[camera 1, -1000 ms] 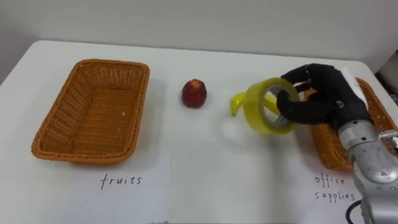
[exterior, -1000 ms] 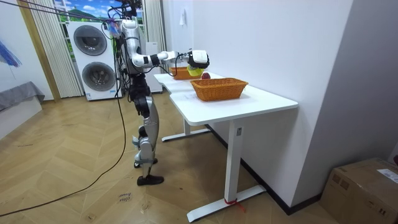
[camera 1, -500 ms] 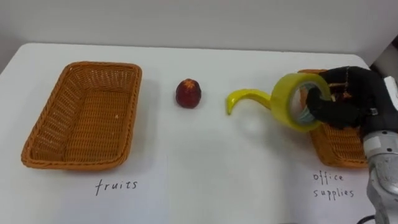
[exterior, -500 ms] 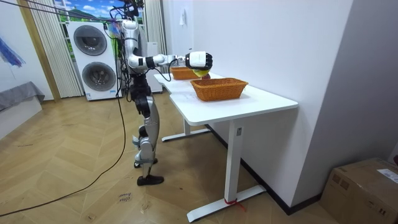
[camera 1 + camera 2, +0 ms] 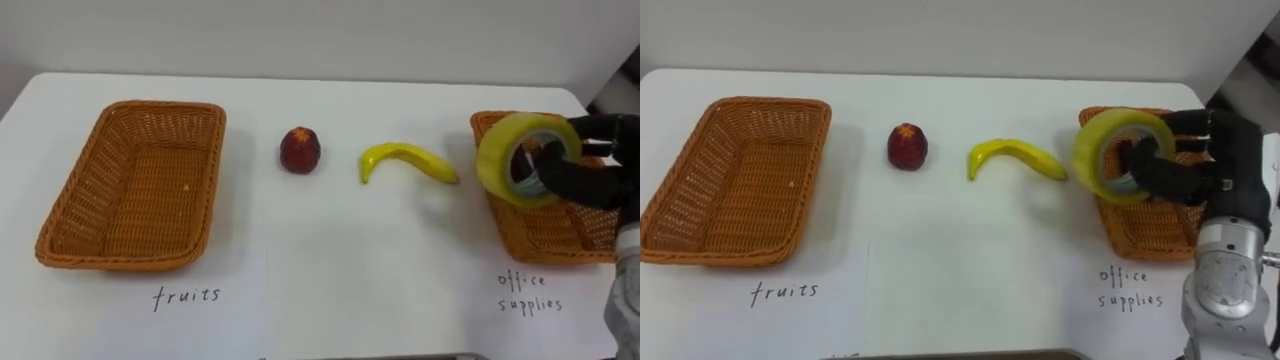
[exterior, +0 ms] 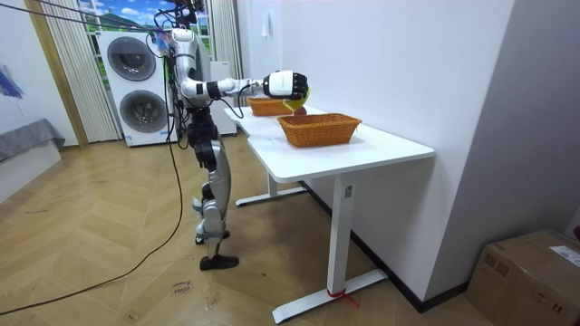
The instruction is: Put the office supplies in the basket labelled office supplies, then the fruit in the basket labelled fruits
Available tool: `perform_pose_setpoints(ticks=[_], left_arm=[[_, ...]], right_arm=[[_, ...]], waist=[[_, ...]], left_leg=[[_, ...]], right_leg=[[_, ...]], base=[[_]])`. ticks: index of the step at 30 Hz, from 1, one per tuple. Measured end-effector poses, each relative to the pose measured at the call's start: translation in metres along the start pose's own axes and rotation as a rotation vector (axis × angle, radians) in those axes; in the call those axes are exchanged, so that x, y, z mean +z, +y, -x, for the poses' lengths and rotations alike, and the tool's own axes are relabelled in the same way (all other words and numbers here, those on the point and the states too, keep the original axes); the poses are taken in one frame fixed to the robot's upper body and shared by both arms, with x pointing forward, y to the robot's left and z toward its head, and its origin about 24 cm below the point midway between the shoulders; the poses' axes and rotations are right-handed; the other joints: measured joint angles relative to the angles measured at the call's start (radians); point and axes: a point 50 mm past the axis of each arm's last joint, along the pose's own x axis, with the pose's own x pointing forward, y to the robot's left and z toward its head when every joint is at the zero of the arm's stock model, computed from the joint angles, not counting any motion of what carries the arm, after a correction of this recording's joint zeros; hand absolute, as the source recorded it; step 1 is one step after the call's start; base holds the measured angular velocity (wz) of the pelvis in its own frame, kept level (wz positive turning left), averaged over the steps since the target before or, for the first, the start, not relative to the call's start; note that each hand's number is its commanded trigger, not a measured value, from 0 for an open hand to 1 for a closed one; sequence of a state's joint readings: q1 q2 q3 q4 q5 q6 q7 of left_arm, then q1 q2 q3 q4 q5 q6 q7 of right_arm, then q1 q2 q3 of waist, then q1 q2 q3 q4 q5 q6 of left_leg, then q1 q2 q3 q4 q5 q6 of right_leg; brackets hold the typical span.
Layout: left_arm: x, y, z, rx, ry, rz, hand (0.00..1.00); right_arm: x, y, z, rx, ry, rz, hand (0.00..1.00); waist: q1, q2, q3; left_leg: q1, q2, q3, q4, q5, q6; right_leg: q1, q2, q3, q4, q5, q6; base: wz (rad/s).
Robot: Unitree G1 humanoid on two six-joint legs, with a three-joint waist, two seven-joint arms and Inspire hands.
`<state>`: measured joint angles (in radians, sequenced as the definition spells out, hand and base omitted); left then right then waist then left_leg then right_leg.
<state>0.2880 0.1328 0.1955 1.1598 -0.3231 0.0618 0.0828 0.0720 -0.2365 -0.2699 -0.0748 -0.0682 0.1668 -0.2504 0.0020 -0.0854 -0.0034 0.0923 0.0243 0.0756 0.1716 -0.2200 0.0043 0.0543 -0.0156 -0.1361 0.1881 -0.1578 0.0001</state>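
My right hand (image 5: 590,165) (image 5: 1195,160) is shut on a yellow roll of tape (image 5: 522,158) (image 5: 1114,155), held upright in the air at the left rim of the office supplies basket (image 5: 530,235) (image 5: 1135,238). A yellow banana (image 5: 405,160) (image 5: 1012,155) lies on the white table just left of the tape. A red apple (image 5: 300,150) (image 5: 907,146) sits further left. The empty fruits basket (image 5: 130,185) (image 5: 735,180) stands at the left. In the room view the robot stands at the table's long side with its right hand (image 6: 285,85) stretched over the table.
Paper labels lie along the table's front edge (image 5: 330,320), one reading fruits (image 5: 187,296) and one reading office supplies (image 5: 530,292). A wall runs behind the table. Washing machines (image 6: 136,86) stand behind the robot in the room view.
My right hand has carried the tape to the right, off the banana and up to the office supplies basket's rim. The banana now lies fully uncovered.
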Motion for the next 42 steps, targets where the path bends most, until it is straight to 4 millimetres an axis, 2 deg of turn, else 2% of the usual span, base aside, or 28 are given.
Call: perform_pose_setpoints(ticks=[3,9,36,37,38,39,40,42], left_arm=[[0.000,0.001,0.000,-0.004,0.003,0.012,0.00],[-0.002,0.002,0.000,0.002,0.022,0.033,0.00],[-0.002,0.002,0.000,0.002,0.024,0.031,0.00],[-0.002,0.002,0.000,0.002,0.025,0.031,0.00],[-0.002,0.002,0.000,0.002,0.025,0.031,0.00],[-0.002,0.001,0.000,0.002,0.024,0.031,0.00],[-0.002,0.001,0.000,0.002,0.025,0.031,0.00],[-0.002,0.002,0.000,0.002,0.026,0.031,0.00]], right_arm=[[-0.007,-0.006,-0.001,-0.030,0.034,-0.022,1.00],[-0.008,-0.017,-0.003,-0.105,0.041,-0.024,1.00],[-0.009,-0.018,-0.003,-0.123,0.042,-0.020,1.00],[-0.009,-0.018,-0.003,-0.123,0.042,-0.020,0.64],[-0.009,-0.018,-0.003,-0.123,0.042,-0.019,0.51],[-0.009,-0.018,-0.003,-0.124,0.041,-0.012,0.18],[-0.009,-0.018,-0.003,-0.124,0.043,-0.011,0.00],[-0.009,-0.018,-0.003,-0.124,0.043,-0.011,0.00]], waist=[[-0.001,-0.001,0.0004],[-0.020,0.002,0.0017],[-0.025,0.007,0.0022],[-0.025,0.007,0.0022],[-0.025,0.007,0.0022],[-0.025,0.007,0.0022],[-0.025,0.007,0.0022],[-0.025,0.007,0.0022]], left_leg=[[0.004,0.000,0.004,-0.005,0.000,0.000],[0.006,0.000,0.007,-0.008,0.000,0.000],[0.006,0.001,0.012,-0.016,0.000,0.000],[0.006,0.001,0.012,-0.016,0.000,0.000],[0.006,0.001,0.012,-0.016,0.000,0.000],[0.006,0.001,0.012,-0.016,0.000,0.000],[0.006,0.001,0.012,-0.016,0.000,0.000],[0.006,0.001,0.012,-0.016,0.000,0.000]], right_leg=[[0.001,0.000,0.003,-0.001,0.000,0.000],[-0.003,0.002,0.005,-0.003,0.000,0.001],[-0.008,0.003,0.011,-0.002,-0.001,0.001],[-0.008,0.003,0.011,-0.002,-0.001,0.001],[-0.008,0.004,0.011,-0.002,-0.001,0.001],[-0.008,0.004,0.011,-0.002,-0.001,0.001],[-0.008,0.004,0.011,-0.002,-0.001,0.001],[-0.009,0.004,0.012,-0.002,-0.001,0.001]], base=[[-0.05],[-0.01],[0.00],[0.00],[0.00],[0.00],[0.00],[0.00]])
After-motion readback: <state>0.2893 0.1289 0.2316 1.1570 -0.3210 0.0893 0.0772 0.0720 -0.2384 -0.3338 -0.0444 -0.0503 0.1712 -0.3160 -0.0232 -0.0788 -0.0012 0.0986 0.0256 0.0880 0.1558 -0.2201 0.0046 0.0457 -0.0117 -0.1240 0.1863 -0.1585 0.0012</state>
